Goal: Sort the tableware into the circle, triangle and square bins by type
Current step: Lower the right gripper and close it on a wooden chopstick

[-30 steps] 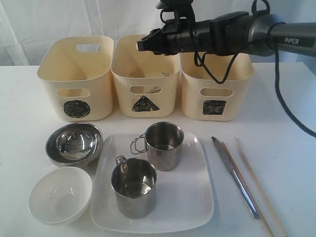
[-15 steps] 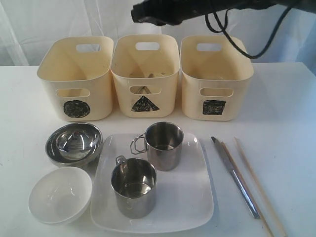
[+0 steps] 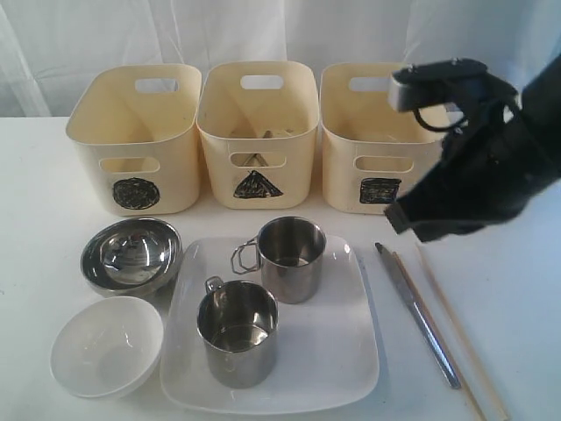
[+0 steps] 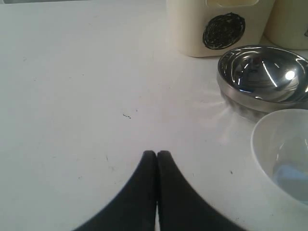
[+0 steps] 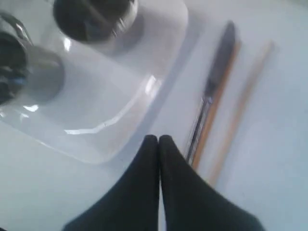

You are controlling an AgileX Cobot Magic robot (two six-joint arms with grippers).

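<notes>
- Along the back of the table (image 3: 44,193), three cream bins are standing side by side: the circle bin (image 3: 136,140) on the left, the triangle bin (image 3: 256,132) in the middle and the square bin (image 3: 377,149) on the right.
- Some pale pieces are lying inside the triangle bin, too hidden to identify.
- The steel bowl (image 3: 131,256) is sitting upright in front of the circle bin. The white bowl (image 3: 107,345) is resting just in front of it, the two nearly touching.
- The plate (image 3: 342,351) is lying in front of the triangle bin and is carrying both mugs upright: the rear mug (image 3: 292,259), with its handle pointing left, and the front mug (image 3: 237,331).
- The knife (image 3: 417,316) is lying on the table just right of the plate, with one end pointing toward the square bin.
- The chopsticks (image 3: 461,329) are lying beside the knife, one running against its right side and the other slightly apart, farther right.
- The right arm (image 3: 478,167) is hanging in front of the square bin, above the far ends of the knife and chopsticks.
- The right gripper (image 5: 158,140) is pressing its fingers together on nothing, over the gap between plate and knife.
- The left gripper (image 4: 156,154) is hovering over bare table near the two bowls, its fingers meeting tip to tip and holding nothing.
</notes>
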